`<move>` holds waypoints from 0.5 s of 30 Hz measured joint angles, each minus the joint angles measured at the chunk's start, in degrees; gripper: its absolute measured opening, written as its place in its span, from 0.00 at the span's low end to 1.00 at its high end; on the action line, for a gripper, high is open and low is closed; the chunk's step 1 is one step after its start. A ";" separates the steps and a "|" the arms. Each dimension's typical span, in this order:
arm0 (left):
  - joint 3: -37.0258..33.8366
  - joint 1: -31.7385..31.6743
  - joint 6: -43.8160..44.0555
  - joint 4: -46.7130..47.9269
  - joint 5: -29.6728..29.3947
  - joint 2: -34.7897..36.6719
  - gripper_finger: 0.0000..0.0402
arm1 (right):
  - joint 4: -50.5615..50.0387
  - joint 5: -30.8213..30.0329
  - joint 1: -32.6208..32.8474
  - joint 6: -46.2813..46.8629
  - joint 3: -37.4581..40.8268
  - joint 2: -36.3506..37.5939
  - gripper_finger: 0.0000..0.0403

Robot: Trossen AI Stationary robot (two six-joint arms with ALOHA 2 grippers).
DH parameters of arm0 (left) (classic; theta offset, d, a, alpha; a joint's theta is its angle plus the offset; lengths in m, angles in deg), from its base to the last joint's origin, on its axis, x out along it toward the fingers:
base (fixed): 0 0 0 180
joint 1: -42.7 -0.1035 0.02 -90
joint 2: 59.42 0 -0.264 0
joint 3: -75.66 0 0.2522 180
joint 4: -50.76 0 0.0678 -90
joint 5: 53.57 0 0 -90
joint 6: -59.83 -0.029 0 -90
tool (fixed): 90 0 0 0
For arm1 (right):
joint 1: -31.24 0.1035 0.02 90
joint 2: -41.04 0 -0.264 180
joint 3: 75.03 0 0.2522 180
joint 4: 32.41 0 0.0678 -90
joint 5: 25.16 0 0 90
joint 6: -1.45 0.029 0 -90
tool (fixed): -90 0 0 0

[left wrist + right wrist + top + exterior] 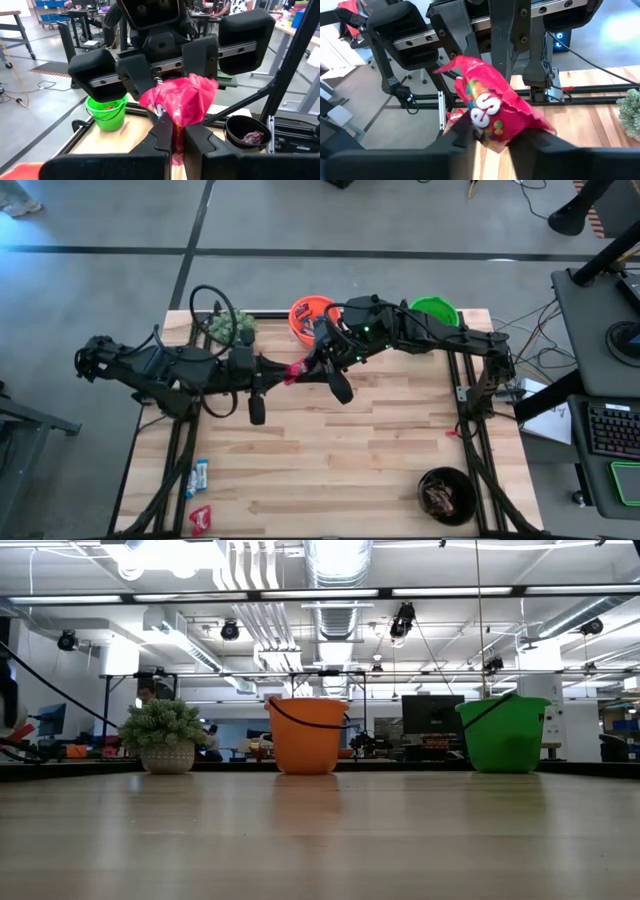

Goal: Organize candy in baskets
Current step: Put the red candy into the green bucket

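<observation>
A red candy packet [295, 370] with coloured print hangs in the air over the middle of the table's far half, between my two grippers. My left gripper [175, 132] comes from the table's left and is shut on one end. My right gripper [495, 142] comes from the right and has closed on the other end. The orange basket [310, 315] and the green basket [435, 310] stand at the far edge. The black basket [447, 495] stands at the near right. A blue-and-white candy [200, 477] and a red candy [202, 518] lie flat at the near left corner. My left gripper pinches the packet's left end [176, 142] between its two fingers, coming about level from the table's left. The packet is lifted clear of the table. My right gripper has the packet's opposite end [492, 135] between its two fingers, coming about level from the right. The wrapper is crumpled between the two holds.
A fuzzy potted plant [230, 328] stands at the far left beside the orange basket. The black basket holds dark-wrapped candy, the orange one brown-and-blue-wrapped candy. Bare wood [340, 450] spreads across the middle and near side. Both arms cross the table's far half.
</observation>
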 joint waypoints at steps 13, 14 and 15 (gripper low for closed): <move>0.00 -0.08 -1.31 0.06 -2.10 -0.07 0.00 | -1.12 -0.61 0.64 0.75 0.00 0.00 0.05; 0.00 -0.08 -1.34 0.04 -2.21 -0.07 0.00 | -1.18 -0.63 0.70 0.80 -0.02 0.00 0.05; 0.00 -0.08 -1.42 0.04 -2.27 -0.09 0.00 | -1.24 -0.61 0.72 0.86 -0.02 0.00 0.05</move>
